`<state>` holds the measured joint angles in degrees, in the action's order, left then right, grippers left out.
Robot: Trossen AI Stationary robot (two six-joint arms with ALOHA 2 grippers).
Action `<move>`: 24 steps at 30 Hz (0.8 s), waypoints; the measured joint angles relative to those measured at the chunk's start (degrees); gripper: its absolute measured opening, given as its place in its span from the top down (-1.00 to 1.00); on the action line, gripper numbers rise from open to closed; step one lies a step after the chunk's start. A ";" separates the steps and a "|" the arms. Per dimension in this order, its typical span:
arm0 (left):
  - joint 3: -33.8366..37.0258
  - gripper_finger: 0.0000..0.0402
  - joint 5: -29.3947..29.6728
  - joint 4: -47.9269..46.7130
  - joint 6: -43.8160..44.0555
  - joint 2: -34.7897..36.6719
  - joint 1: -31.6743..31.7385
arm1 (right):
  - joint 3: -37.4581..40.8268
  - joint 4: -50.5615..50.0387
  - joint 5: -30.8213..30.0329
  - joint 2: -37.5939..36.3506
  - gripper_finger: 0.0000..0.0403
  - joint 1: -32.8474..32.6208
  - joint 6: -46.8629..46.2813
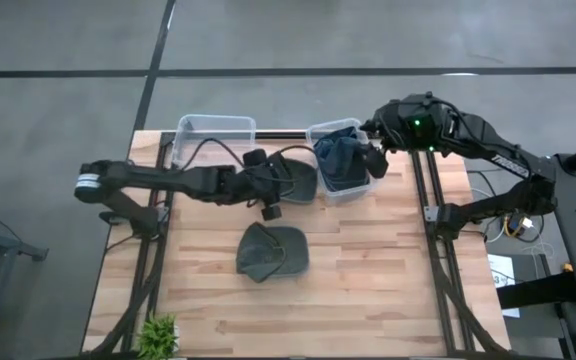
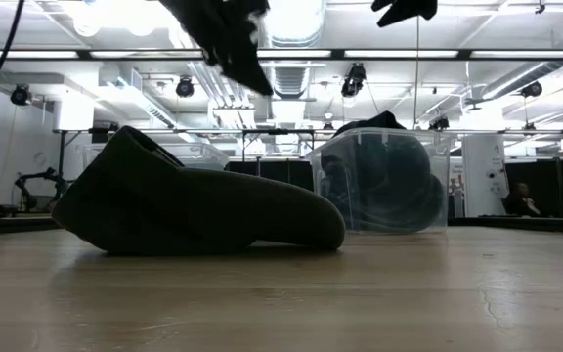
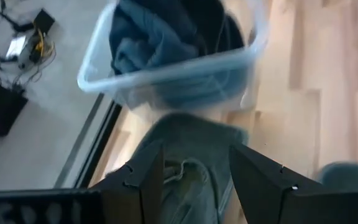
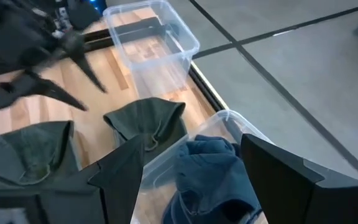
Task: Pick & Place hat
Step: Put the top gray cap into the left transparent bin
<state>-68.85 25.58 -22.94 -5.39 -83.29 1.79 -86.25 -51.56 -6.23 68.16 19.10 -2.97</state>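
High view: a green hat [image 1: 273, 251] lies mid-desk [image 1: 388, 290], nearer the front edge. Behind it, the left hand [image 1: 271, 190] hovers with fingers part open and empty over a second hat [image 1: 300, 180], beside the full bin [image 1: 340, 162] at the back edge. The right hand [image 1: 373, 155], spread and empty, hangs over that bin. Descending off-centre, the fingers could strike the bin wall.

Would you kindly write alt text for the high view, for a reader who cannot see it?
Seen from above, the left hand hovers open over a dark green hat beside a clear bin of blue hats, where the right hand waits open. A second green hat lies mid-table; an empty clear bin sits at the far edge.
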 joint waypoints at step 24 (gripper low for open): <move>-5.97 0.15 -0.89 -0.24 -9.91 -23.85 3.32 | 3.18 1.56 0.32 -0.15 -0.18 -0.12 0.56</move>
<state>-74.81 24.70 -23.18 -15.30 -107.14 5.11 -83.07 -50.00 -5.91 68.01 18.98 -2.42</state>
